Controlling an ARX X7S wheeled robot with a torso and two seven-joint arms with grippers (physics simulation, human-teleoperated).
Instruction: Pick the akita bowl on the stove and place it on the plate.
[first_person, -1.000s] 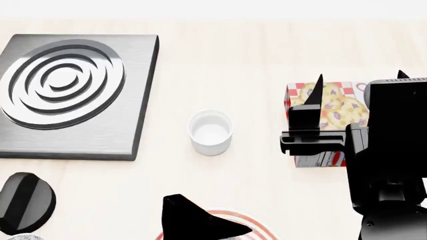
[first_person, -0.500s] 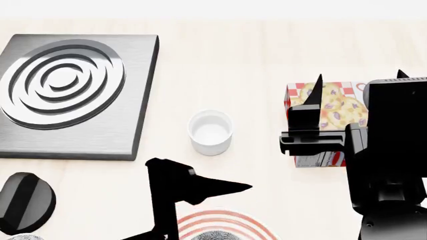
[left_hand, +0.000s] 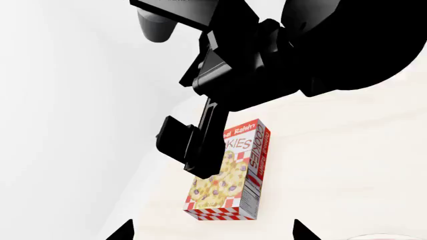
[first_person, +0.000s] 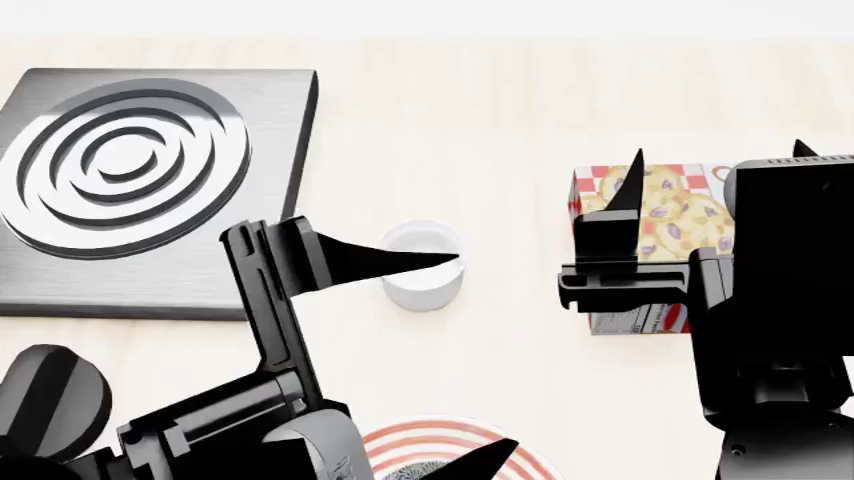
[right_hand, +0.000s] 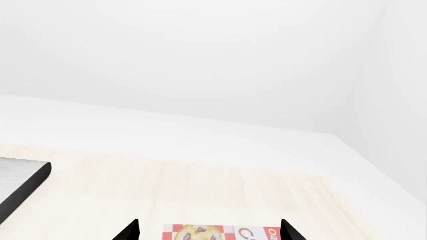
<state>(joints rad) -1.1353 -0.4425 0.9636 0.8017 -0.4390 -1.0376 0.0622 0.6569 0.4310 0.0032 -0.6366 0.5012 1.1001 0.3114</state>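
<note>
The stove (first_person: 260, 150) lies at the far left with nothing on its ring burner (first_person: 127, 165). The plate (first_person: 400, 438) with red rings shows at the view's bottom edge. A sliver of speckled grey, the akita bowl (first_person: 424, 472), sits in its middle, mostly cut off. My left gripper (first_person: 486, 350) hangs open above the plate, one finger (first_person: 387, 262) crossing the white cup. It holds nothing. In the left wrist view, the left gripper (left_hand: 213, 235) has only table between its tips. My right gripper (first_person: 721, 155) stands open over the cookie box; the right gripper (right_hand: 209, 232) is empty.
A small plain white cup (first_person: 427, 285) stands mid-table, partly behind the left finger. A red-checked cookie box (first_person: 667, 215) (left_hand: 230, 172) (right_hand: 220, 233) lies at the right. The stove's black knob (first_person: 47, 400) sits near the left front. The stove's corner (right_hand: 20, 185) shows in the right wrist view.
My left arm has risen from the plate and swung further into view, its upper finger now reaching as far as the white cup. The right arm has not moved.
</note>
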